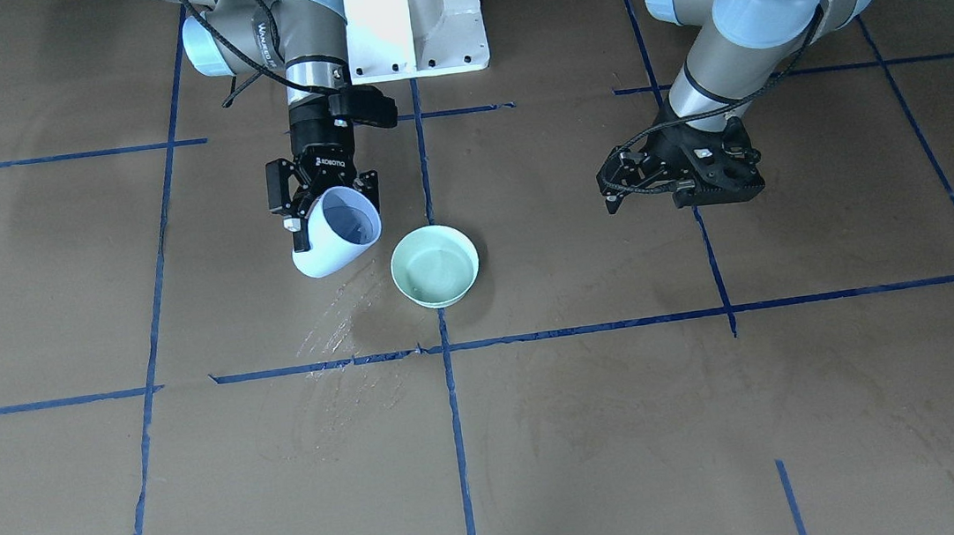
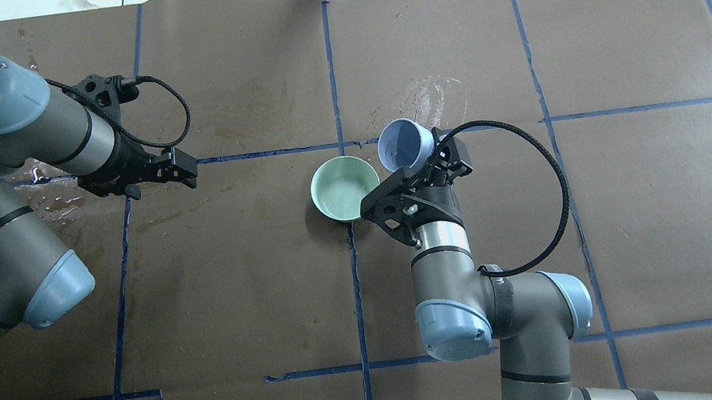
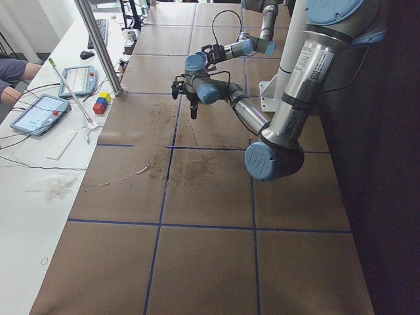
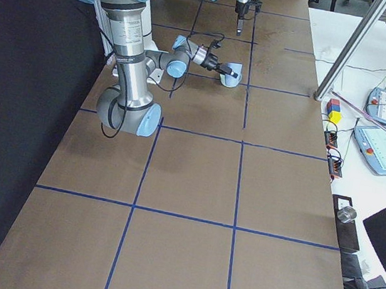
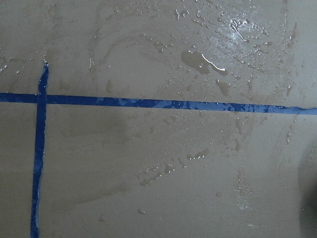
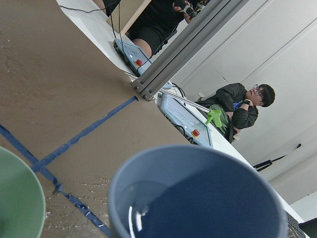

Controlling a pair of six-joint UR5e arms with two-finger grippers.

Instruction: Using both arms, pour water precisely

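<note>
right hand (image 2: 418,162) clamped on tilted cup (image 2: 414,134), at two o'clock of bowl (image 2: 316,192) overhead; water (image 6: 143,204) in both. left hand (image 2: 179,167) apart, idle. risk: lip short of rim, stream would wet desk (image 2: 236,276).

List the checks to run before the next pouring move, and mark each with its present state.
1. Grip: right gripper is shut on the blue cup, which is tilted. Ok.
2. Aim: the cup's mouth is beside the green bowl, not over its rim, in both the front and overhead views. Not ok.
3. Supply: a little water shows in the cup's lower side. Ok.
4. Target: the bowl stands upright and holds water. Ok.
5. Other arm: left gripper holds nothing and is well away from the bowl. Ok; open or shut, cannot tell.
6. Surface: wet streaks lie on the table by the cup. Not ok.
</note>
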